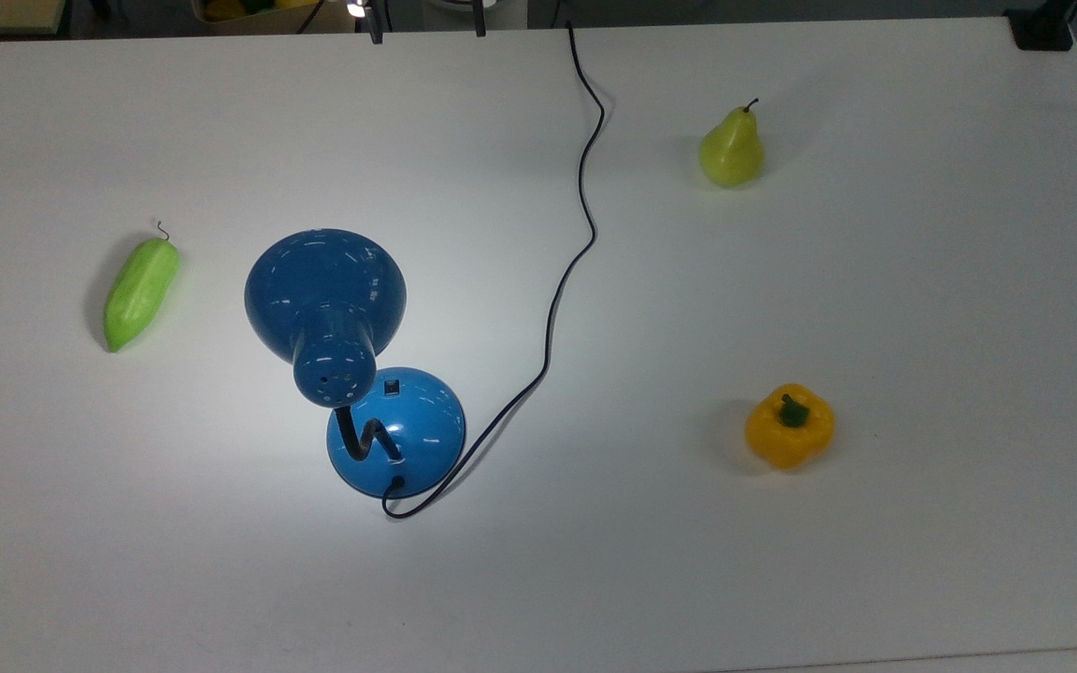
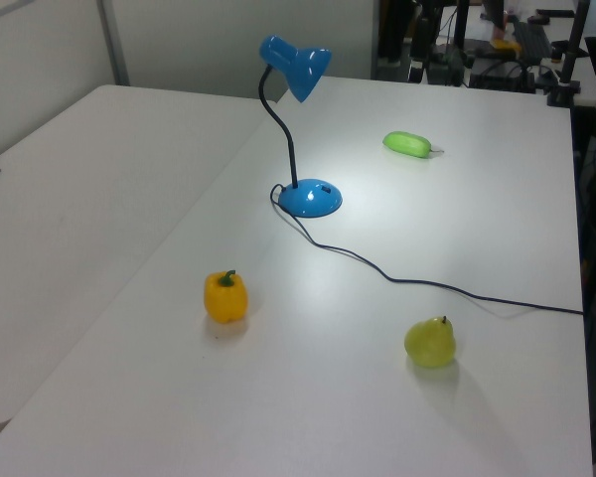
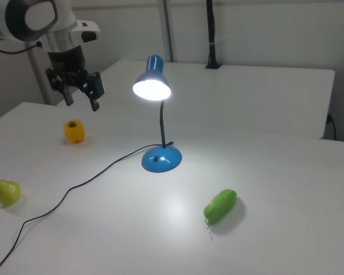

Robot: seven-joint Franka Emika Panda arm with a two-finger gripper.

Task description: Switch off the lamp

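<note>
The blue lamp is lit; its shade point(image 3: 152, 86) glows and throws a bright patch on the white table point(image 1: 922, 280). From above, the shade point(image 1: 325, 294) hangs over part of the round base point(image 1: 412, 439), and the small switch point(image 1: 392, 385) sits on the base's far side. The black cord point(image 1: 557, 290) runs from the base to the top view's top edge. In the left view the base point(image 2: 310, 199) stands mid-table. My gripper point(image 3: 81, 101) hangs open and holds nothing, above the table at the right view's left and far from the lamp. Its fingertips point(image 1: 375, 35) poke in at the top view's top edge.
A green pear point(image 1: 731, 150) stands at the top view's upper right. A yellow bell pepper point(image 1: 789, 425) sits at the lower right, and a light green cucumber-like vegetable point(image 1: 140, 292) lies left of the lamp. A second table point(image 2: 70, 199) adjoins in the left view.
</note>
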